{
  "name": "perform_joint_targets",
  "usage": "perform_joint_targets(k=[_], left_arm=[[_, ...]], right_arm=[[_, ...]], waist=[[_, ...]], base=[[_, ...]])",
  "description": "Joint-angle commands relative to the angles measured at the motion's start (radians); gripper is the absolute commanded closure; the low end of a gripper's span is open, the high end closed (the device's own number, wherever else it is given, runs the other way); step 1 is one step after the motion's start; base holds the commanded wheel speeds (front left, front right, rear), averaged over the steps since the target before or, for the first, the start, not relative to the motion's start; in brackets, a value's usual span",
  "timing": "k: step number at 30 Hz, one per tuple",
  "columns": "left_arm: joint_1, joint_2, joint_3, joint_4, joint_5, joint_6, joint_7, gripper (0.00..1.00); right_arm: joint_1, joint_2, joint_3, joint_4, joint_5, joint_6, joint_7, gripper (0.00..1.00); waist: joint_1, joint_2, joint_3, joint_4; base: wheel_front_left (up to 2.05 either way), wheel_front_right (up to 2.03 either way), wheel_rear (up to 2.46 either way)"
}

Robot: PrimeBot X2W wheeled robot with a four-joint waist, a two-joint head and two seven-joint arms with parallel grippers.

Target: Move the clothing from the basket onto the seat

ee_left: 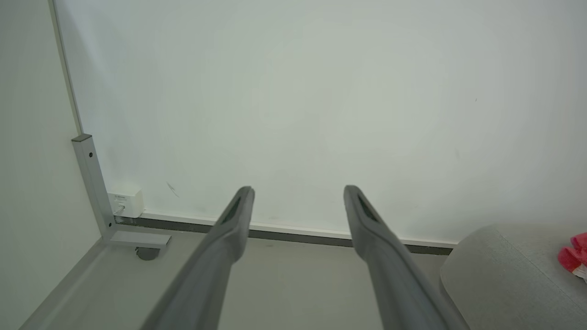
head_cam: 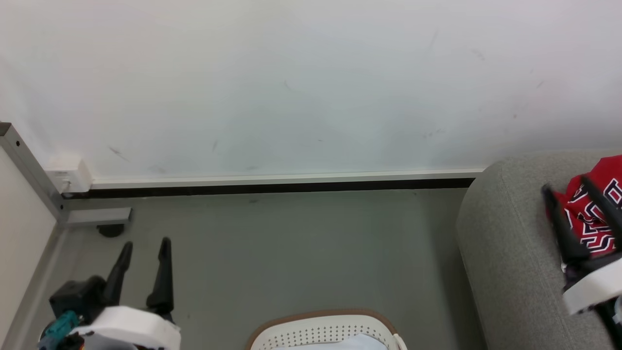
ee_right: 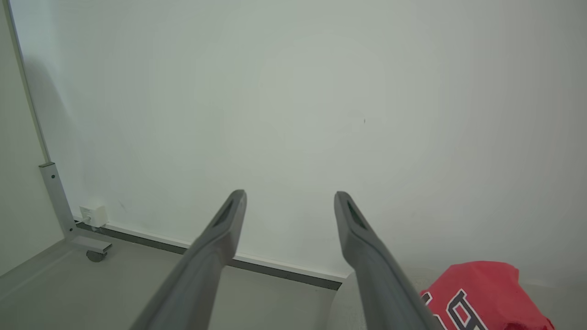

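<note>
A red garment with black-and-white lettering (head_cam: 596,209) lies on the grey sofa (head_cam: 505,243) at the right; it also shows in the right wrist view (ee_right: 481,293) and as a red scrap in the left wrist view (ee_left: 573,256). My right gripper (head_cam: 566,187) hangs open above the sofa, in front of the garment, its fingers holding nothing (ee_right: 289,197). My left gripper (head_cam: 146,245) is open over the floor at the lower left, with nothing between its fingers (ee_left: 298,192). The white basket with a tan rim (head_cam: 320,323) sits at the bottom middle, holding a pale bluish-white cloth (head_cam: 335,343).
A white wall (head_cam: 291,82) with a dark baseboard (head_cam: 272,187) runs across the back. A grey metal frame leg with a caster (head_cam: 99,218) and a small white wall box (head_cam: 68,175) stand at the left. Grey floor (head_cam: 291,253) lies between the basket and the wall.
</note>
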Motion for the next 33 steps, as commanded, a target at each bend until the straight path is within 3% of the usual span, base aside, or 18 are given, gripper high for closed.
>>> perform_joint_targets(k=[1, 14, 24, 33], left_arm=[[0.02, -0.005, 0.008, 0.002, 0.014, -0.005, -0.002, 0.0], [0.146, -0.209, 0.218, 0.007, 0.244, -0.15, -0.002, 0.0], [0.173, -0.295, 0.314, 0.055, 0.367, -0.258, -0.002, 0.0], [0.167, -0.331, 0.357, 0.087, 0.413, -0.304, -0.002, 0.0]], right_arm=[[0.025, 0.013, -0.006, -0.008, -0.013, -0.002, -0.01, 0.0], [0.304, 0.308, -0.132, -0.023, -0.275, -0.002, -0.194, 0.0], [0.316, 0.377, -0.129, 0.016, -0.345, -0.002, -0.2, 0.0], [0.308, 0.401, -0.135, 0.03, -0.355, -0.002, -0.2, 0.0]], waist=[[0.0002, 0.0, 0.001, -0.001], [0.0002, 0.0, 0.005, -0.001], [0.0002, 0.0, 0.013, -0.024], [0.0002, 0.0, 0.012, -0.026]], base=[[0.0, 0.0, 0.0], [0.0, 0.0, 0.0], [0.0, 0.0, 0.0], [0.0, 0.0, 0.0]])
